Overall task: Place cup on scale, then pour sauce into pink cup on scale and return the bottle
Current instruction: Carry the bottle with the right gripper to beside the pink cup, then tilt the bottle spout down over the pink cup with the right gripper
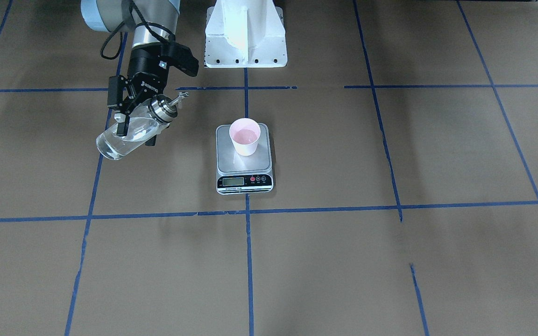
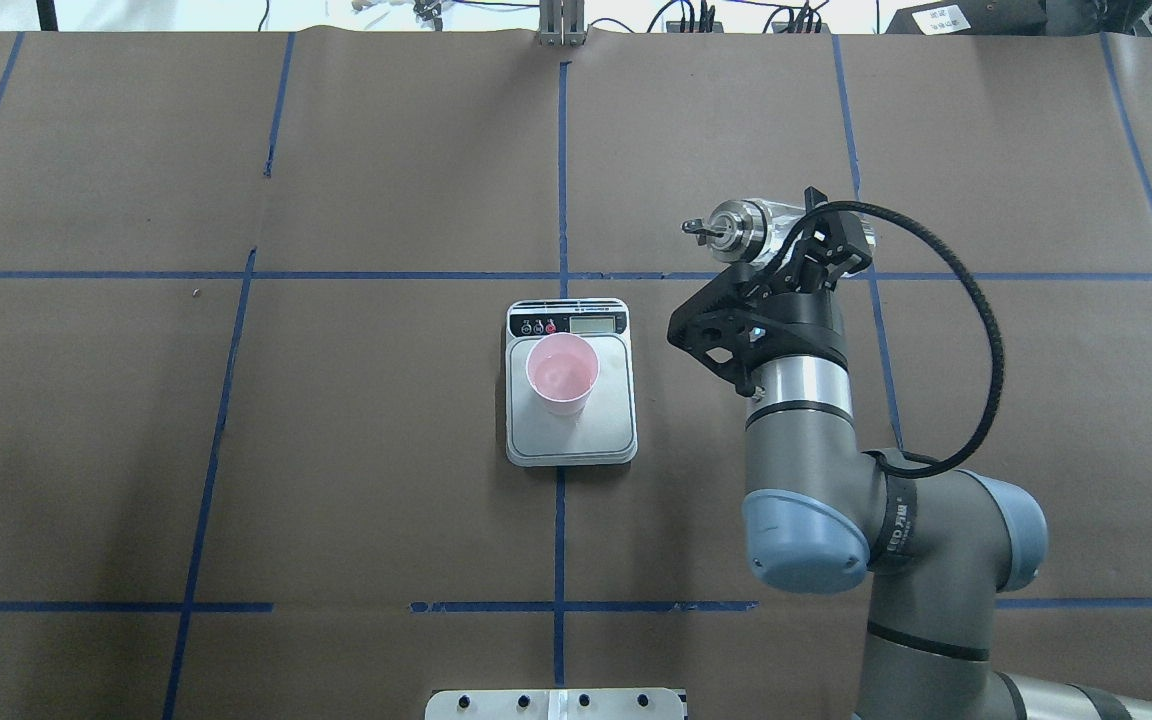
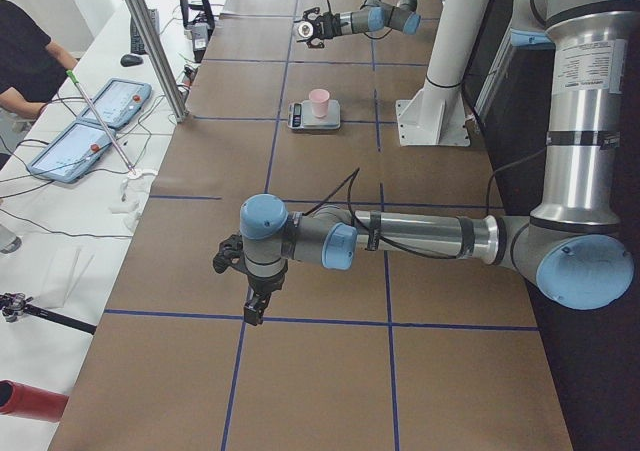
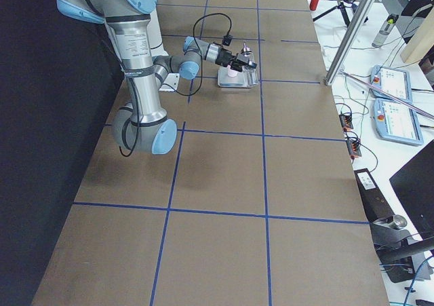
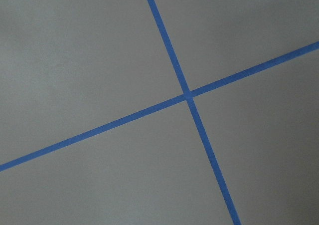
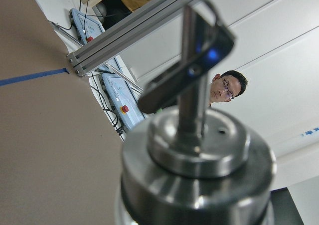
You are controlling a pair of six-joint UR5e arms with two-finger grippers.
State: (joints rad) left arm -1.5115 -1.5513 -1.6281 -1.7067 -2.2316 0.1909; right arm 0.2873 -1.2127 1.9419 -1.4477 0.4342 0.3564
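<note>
The cup [image 1: 244,136] stands on the scale [image 1: 231,161] for weighing. Apart to one side, the right end effector [image 1: 136,130] pinches the bottle [image 1: 110,145] aloft, spout angled cupward, probably for pouring. The left end effector [image 3: 255,306] hangs over the worktop [image 1: 343,261]; spread or pressed, I cannot tell.

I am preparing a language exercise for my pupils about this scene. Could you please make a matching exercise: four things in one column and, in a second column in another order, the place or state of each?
Things
1. cup
2. scale
3. bottle
4. left gripper

Places or states
A. clamped in the right gripper, tilted, off the table, to one side of the scale
B. above a crossing of blue tape, far from the scale
C. upright on the scale
D. flat on the brown table

Pairs: 1-C, 2-D, 3-A, 4-B
</note>
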